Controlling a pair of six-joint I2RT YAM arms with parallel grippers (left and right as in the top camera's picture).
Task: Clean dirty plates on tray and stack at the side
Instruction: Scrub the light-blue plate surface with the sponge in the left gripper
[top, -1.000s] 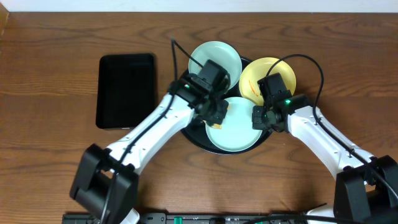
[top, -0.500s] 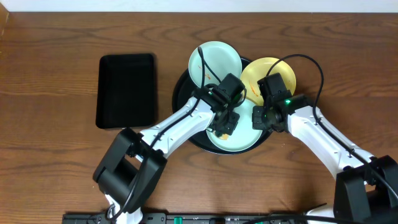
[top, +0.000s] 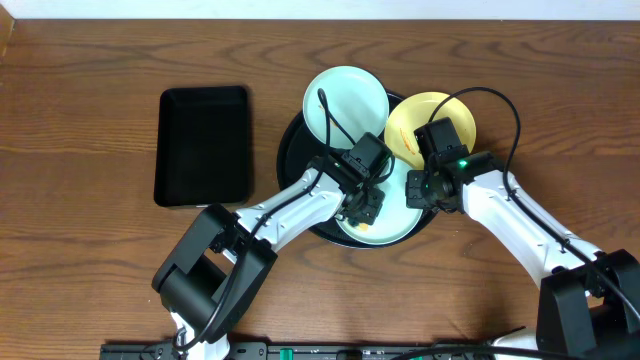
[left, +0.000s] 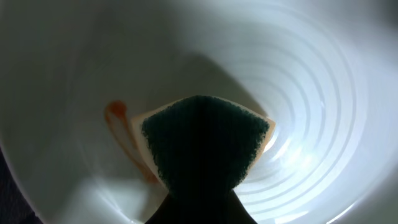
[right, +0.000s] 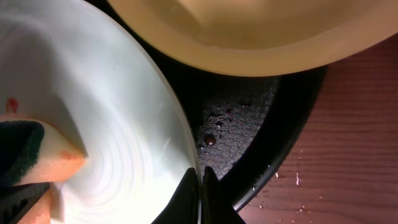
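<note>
Now left gripper (top: 366, 207) grips sponge (left: 205, 140) on plate (right: 118, 118) below; hard scrubbing could slip the rim from my clenched right gripper (right: 200, 186).

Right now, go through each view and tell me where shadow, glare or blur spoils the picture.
Left wrist: the sponge is dark and underlit, shadowing the front mint plate, with glare on its ridges lower right. Right wrist: the tray is sharp with small wet glints; the yellow plate looks soft up close. Overhead: evenly lit and sharp, but the left arm covers that plate's middle.
</note>
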